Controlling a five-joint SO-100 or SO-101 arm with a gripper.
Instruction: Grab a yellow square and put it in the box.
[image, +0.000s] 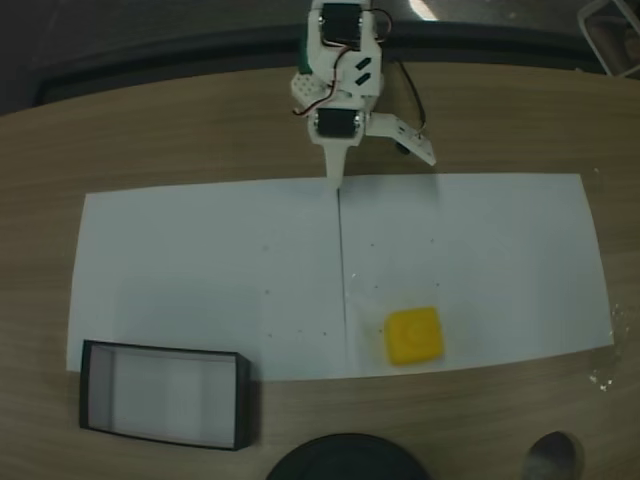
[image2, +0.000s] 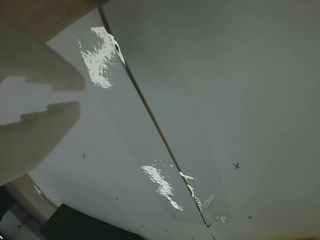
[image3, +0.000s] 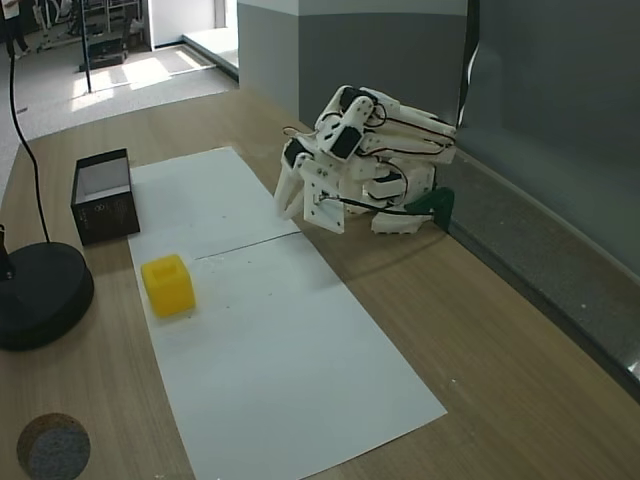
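The yellow square (image: 414, 335) sits loose on the white paper (image: 200, 270), close to its near long edge in the fixed view from above, with the box (image: 165, 394) on the bare table (image: 520, 120) off the paper's near left corner, well apart from the block. Further back, the arm is folded low at the far edge, gripper (image3: 290, 203) resting tip-down by the paper's far edge, jaws parted and holding nothing. My worry is the reach: coming in low, the fixed finger could shove the block along the slick paper, or a corner grab could slip.
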